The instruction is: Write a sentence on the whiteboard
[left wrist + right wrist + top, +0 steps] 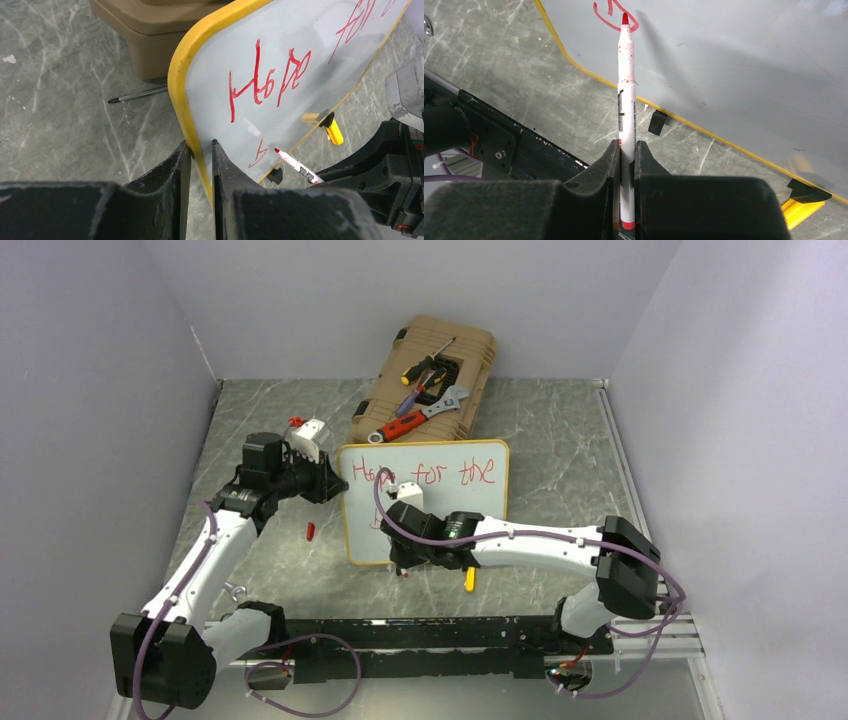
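Left wrist: my left tool (200, 146) clamps the whiteboard (181, 85) by its frame.
It looks light, stiff and slick, so the frame suits; my right tool (626, 145) pinches the marker (626, 75).

Top view. The work cell is closed on three sides by plain, matte, pale lavender-grey walls: back wall (400, 290) at 12 o'clock, left wall (90, 390) at 9, right wall (740, 390) at 3. The right wall reads lighter than the left.

The tabletop (560, 430) is a grey-green stone pattern with pale veins, scuffed in both wrist views. A small white fleck (8, 58) shows at 10 o'clock in the left wrist view.

A silver metal strip (620, 460) runs along the tabletop's 3 o'clock edge, and a slotted aluminium rail (650, 638) lies along its 6 o'clock edge.

A tan case (480, 345) sits at 12 o'clock by the back wall, with hand tools (440, 400) on its lid.

Light is even and shadows are soft.
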`<move>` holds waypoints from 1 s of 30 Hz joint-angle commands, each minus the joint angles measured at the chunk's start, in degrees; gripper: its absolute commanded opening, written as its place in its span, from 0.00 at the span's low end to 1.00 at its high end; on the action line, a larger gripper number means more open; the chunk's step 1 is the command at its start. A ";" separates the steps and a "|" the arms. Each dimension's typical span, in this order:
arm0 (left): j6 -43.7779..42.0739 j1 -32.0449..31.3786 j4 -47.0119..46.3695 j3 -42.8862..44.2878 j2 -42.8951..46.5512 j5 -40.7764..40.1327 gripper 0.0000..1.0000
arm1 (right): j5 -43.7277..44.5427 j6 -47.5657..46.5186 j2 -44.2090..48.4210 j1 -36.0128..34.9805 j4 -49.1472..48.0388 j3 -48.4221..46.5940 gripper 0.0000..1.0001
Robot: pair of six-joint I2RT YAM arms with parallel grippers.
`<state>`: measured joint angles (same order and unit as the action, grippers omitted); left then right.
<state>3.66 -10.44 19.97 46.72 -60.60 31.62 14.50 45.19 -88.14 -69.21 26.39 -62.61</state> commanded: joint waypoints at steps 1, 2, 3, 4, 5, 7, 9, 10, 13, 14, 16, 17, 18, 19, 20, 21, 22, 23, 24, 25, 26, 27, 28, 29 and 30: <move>-0.80 -1.34 0.61 1.27 -0.57 2.99 0.00 | 0.14 0.93 -0.72 -0.22 0.52 -0.58 0.00; -0.84 -1.34 0.57 1.27 -0.57 2.94 0.00 | 0.25 1.14 -0.99 -0.22 1.06 -0.80 0.00; -0.85 -1.34 0.59 1.25 -0.50 2.93 0.00 | 0.31 1.39 -1.19 -0.18 1.43 -0.80 0.00; -0.79 -1.34 0.62 1.27 -0.49 2.95 0.00 | 0.27 1.68 -1.31 -0.14 1.73 -0.72 0.00; -0.83 -1.34 0.60 1.27 -0.44 2.94 0.00 | 0.28 1.94 -1.39 -0.14 2.04 -0.68 0.00; -0.80 -1.34 0.63 1.27 -0.32 2.95 0.00 | 0.29 2.46 -1.60 -0.05 2.76 -0.72 0.00; -0.80 -1.34 0.68 1.21 -0.23 2.93 0.00 | 0.34 2.89 -1.71 -0.05 3.31 -0.76 0.00; -0.72 -1.42 0.65 1.14 -0.15 2.93 0.00 | 0.49 3.07 -1.74 -0.05 3.58 -0.76 0.00; -0.73 -1.43 0.65 1.18 0.03 2.86 0.00 | 1.25 4.11 -1.57 -0.05 4.73 -0.69 0.00; -0.76 -1.43 0.65 1.18 0.11 2.86 0.00 | 1.50 4.59 -1.44 -0.05 5.14 -0.55 0.00; -0.75 -1.43 0.60 1.18 0.21 2.86 0.00 | 2.03 5.11 -1.05 -0.05 5.50 -0.29 0.00; -0.71 -1.43 0.62 1.18 0.29 2.87 0.00 | 2.29 5.35 -0.86 -0.05 5.63 -0.16 0.00; -0.75 -1.43 0.66 1.18 0.37 2.91 0.00 | 2.67 5.55 -0.62 -0.05 5.83 -0.10 0.00; -0.74 -1.38 0.63 1.18 0.39 2.90 0.00 | 2.98 5.68 -0.39 -0.05 5.94 -0.06 0.00; -0.76 -1.42 0.60 1.18 0.47 2.89 0.00 | 3.33 5.82 -0.25 -0.05 5.95 0.02 0.00; -0.75 -1.43 0.64 1.18 0.55 2.88 0.00 | 3.67 5.87 -0.08 -0.05 6.02 0.11 0.00; -0.75 -1.47 0.65 1.18 0.55 2.86 0.00 | 3.95 5.83 0.10 -0.05 5.96 0.12 0.00; -0.69 -1.45 0.62 1.18 0.64 2.87 0.00 | 4.26 5.75 0.13 -0.05 5.95 -0.02 0.00; -0.75 -1.50 0.60 1.18 0.66 2.81 0.00 | 4.56 5.60 0.20 0.03 5.95 -0.16 0.00; -0.75 -1.51 0.60 1.18 0.73 2.78 0.00 | 4.83 5.47 0.16 0.10 6.03 -0.41 0.00; -0.76 -1.52 0.72 1.18 0.79 2.77 0.00 | 5.05 5.30 0.13 0.19 6.04 -0.67 0.00; -0.75 -1.52 0.71 1.18 0.83 2.70 0.00 | 5.30 5.12 0.08 0.31 6.04 -0.94 0.00; -0.78 -1.52 0.75 1.23 0.83 2.64 0.00 | 5.50 4.97 0.08 0.38 6.16 -1.13 0.00; -0.79 -1.52 0.72 1.19 0.83 2.60 0.00 | 5.72 4.80 0.13 0.47 6.21 -1.31 0.00; -0.80 -1.52 0.71 1.18 0.83 2.62 0.00 | 5.87 4.70 0.14 0.60 6.30 -1.43 0.00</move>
<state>3.66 -10.59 19.97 46.74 -60.58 31.55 16.08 49.74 -89.89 -69.36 31.44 -62.61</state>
